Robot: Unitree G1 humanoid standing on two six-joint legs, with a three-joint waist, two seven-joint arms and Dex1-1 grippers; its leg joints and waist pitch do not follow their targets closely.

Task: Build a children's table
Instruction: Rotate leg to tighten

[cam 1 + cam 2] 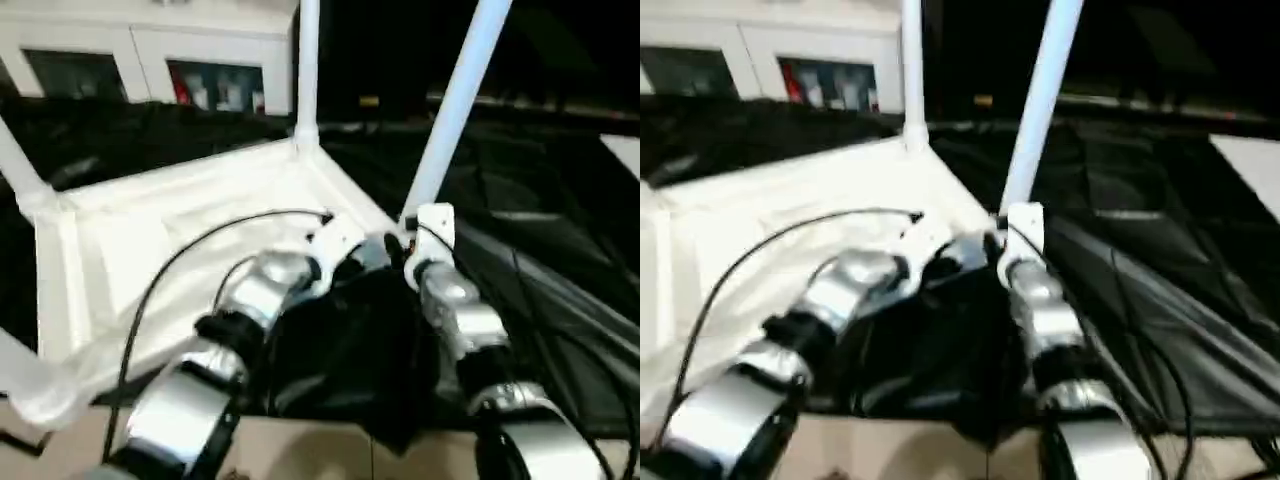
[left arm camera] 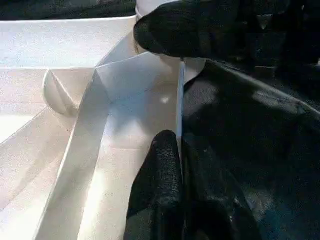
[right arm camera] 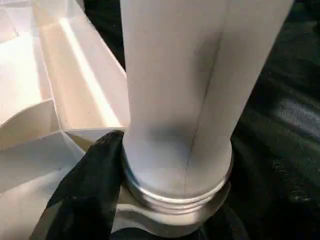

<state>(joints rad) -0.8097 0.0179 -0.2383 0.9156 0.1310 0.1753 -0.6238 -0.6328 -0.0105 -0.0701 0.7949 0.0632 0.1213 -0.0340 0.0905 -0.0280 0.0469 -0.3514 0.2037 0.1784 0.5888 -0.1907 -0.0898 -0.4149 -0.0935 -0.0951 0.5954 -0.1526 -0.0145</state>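
A: Right pincer (image 3: 150, 200) first: its wrist camera is tight on the base of a white table leg (image 3: 200, 100), and one black finger (image 3: 85, 190) presses against the leg's threaded collar, right where it meets the corner socket (image 3: 170, 222). The pincer stands partly open, wrapped around that leg's foot.

B: And from the head cameras you get what the wrist shot can't give, the whole leg (image 1: 455, 110) rising tilted off the near right corner, with the right arm's white wrist block just beneath it.

A: Left pincer (image 2: 177, 150) now. It's clenched, fingers pinched on the thin edge of the tabletop's rim wall (image 2: 180, 100), right by that same corner.

B: The left wrist camera also catches a black finger (image 2: 200, 30) of the other pincer curled around the leg base.

A: The table itself: white plastic top (image 1: 180, 240) lying upside down, ribbed underside facing up, diagonal ribs (image 2: 80, 150) running to the corner sockets.

B: Another leg (image 1: 308, 70) stands upright at the far corner, one more (image 1: 20, 165) at the left, leaning. All of it sits on black sheeting (image 1: 540, 270) over the worktop. Behind, a white glass-door cabinet (image 1: 150, 55).
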